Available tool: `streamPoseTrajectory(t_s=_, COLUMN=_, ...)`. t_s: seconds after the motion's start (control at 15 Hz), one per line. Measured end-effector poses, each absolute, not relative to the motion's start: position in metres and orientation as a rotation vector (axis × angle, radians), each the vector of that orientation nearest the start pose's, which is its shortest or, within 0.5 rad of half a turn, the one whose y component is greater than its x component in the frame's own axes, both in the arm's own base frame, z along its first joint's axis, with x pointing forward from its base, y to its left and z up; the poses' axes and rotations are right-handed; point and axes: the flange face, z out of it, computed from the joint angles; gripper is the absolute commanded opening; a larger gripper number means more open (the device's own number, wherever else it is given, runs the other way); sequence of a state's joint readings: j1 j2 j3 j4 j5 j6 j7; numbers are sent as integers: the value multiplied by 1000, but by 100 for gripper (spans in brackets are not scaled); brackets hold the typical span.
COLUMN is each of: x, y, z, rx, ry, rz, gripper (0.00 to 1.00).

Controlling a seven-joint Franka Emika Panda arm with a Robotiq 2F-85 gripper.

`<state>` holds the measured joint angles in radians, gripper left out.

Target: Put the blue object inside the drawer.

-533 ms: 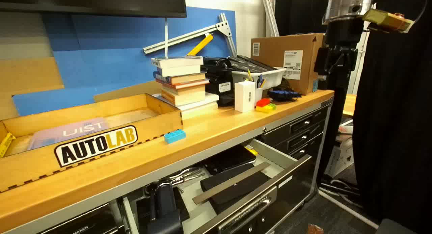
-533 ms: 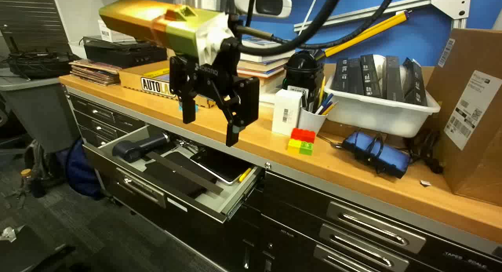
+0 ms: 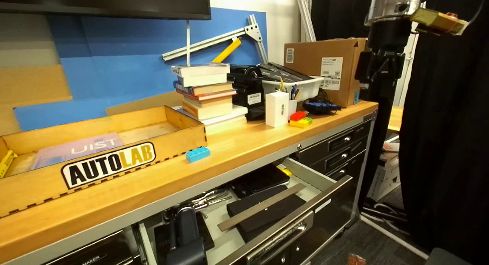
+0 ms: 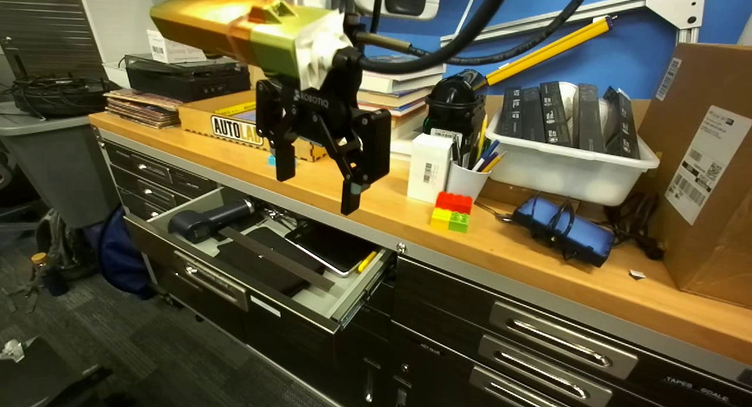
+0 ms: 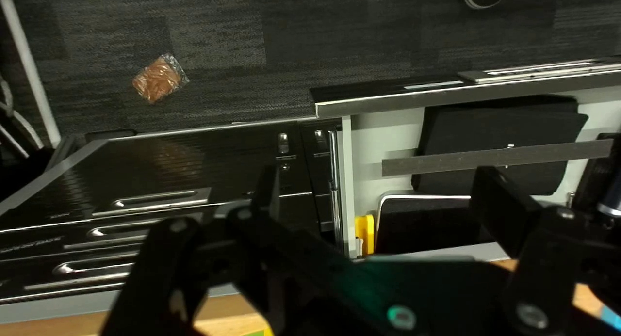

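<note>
The blue object (image 3: 198,154) is a small light-blue block on the wooden worktop, in front of the AUTOLAB box. In an exterior view it is mostly hidden behind a finger, with a sliver of the blue object (image 4: 272,160) showing. Its edge (image 5: 611,318) shows at the lower right of the wrist view. The drawer (image 3: 282,238) is pulled open below the worktop; the drawer (image 4: 155,245) holds black and grey items, a metal strip and a yellow piece. My gripper (image 4: 318,189) is open and empty, above and apart from the drawer and worktop, pointing down. The wrist view shows its spread fingers (image 5: 378,183).
The AUTOLAB box (image 3: 179,142), a stack of books (image 3: 208,93), a white box (image 3: 277,109), red, yellow and green bricks (image 4: 451,211), a white bin (image 4: 573,166) and a cardboard box (image 4: 699,178) stand on the worktop. Lower drawers (image 4: 552,336) are shut.
My gripper has hardly moved. The blue object and the drawer have not moved.
</note>
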<state>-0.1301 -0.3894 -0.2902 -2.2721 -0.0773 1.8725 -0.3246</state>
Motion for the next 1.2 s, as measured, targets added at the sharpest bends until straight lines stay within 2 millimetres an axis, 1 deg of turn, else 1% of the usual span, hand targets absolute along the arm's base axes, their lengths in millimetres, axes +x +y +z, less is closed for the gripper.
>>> streamPoseTrajectory(t_s=0.13, x=401, y=-179, z=503, rx=-3120, ry=103, rz=-8, gripper=100)
streamPoseTrajectory(t_s=0.2, x=409, y=-166, z=505, rx=-3141, ry=105, rz=-31, gripper=100)
streamPoseTrajectory(t_s=0.27, x=417, y=-149, z=507, rx=-3167, ry=94, rz=-52, gripper=100)
streamPoseTrajectory(t_s=0.33, x=426, y=-127, z=509, rx=-3192, ry=76, rz=-74, gripper=100)
streamPoseTrajectory(t_s=0.47, x=440, y=-80, z=510, rx=-3235, ry=24, rz=-107, gripper=100)
streamPoseTrajectory(t_s=0.6, x=451, y=-33, z=507, rx=-3261, ry=-50, rz=-135, gripper=100)
streamPoseTrajectory(t_s=0.73, x=461, y=8, z=499, rx=-3270, ry=-132, rz=-160, gripper=100)
streamPoseTrajectory(t_s=0.87, x=470, y=44, z=487, rx=-3267, ry=-217, rz=-184, gripper=100)
streamPoseTrajectory(t_s=1.0, x=480, y=76, z=471, rx=-3251, ry=-289, rz=-206, gripper=100)
streamPoseTrajectory(t_s=1.2, x=494, y=118, z=444, rx=-3212, ry=-286, rz=-209, gripper=100)
